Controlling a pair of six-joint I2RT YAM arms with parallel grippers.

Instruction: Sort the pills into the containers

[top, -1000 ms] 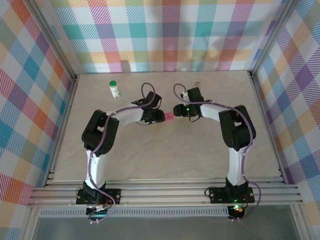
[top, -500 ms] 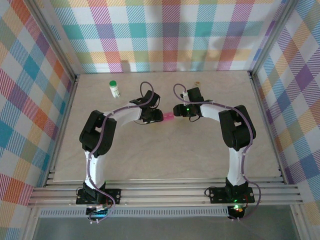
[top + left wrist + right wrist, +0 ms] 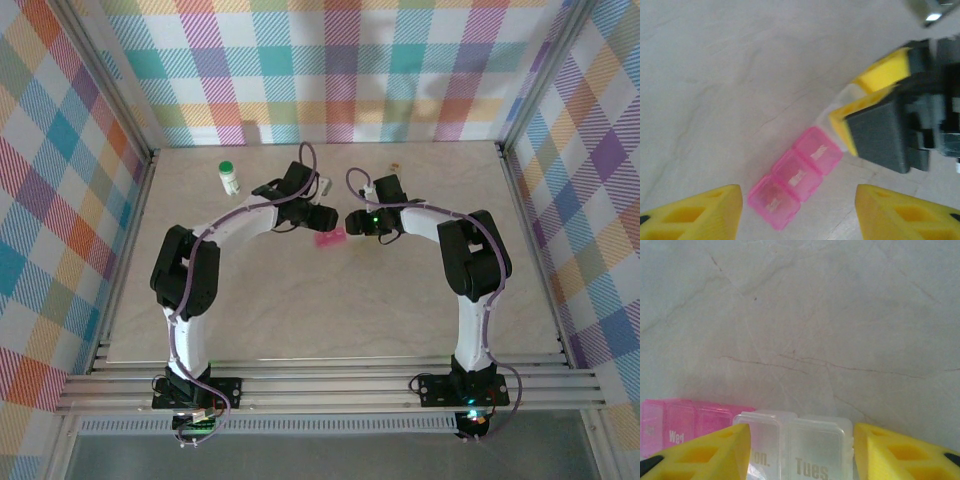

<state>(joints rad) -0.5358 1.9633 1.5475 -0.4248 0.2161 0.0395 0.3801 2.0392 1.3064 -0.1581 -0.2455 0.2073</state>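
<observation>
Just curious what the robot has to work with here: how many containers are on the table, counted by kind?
White bottle with green cap: 1
Tiny amber bottle: 1
Pink and clear pill box: 1
Total: 3

clear-and-pink pill box [image 3: 790, 440] between yellow fingers [image 3: 702, 454]

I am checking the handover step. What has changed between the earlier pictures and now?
The left gripper opened, let go of the pill box and moved away from it toward the far side of the table. The box's pink end shifted slightly toward the near side. The right gripper stayed part open around the box's clear end, and the white bottle did not move.
</observation>
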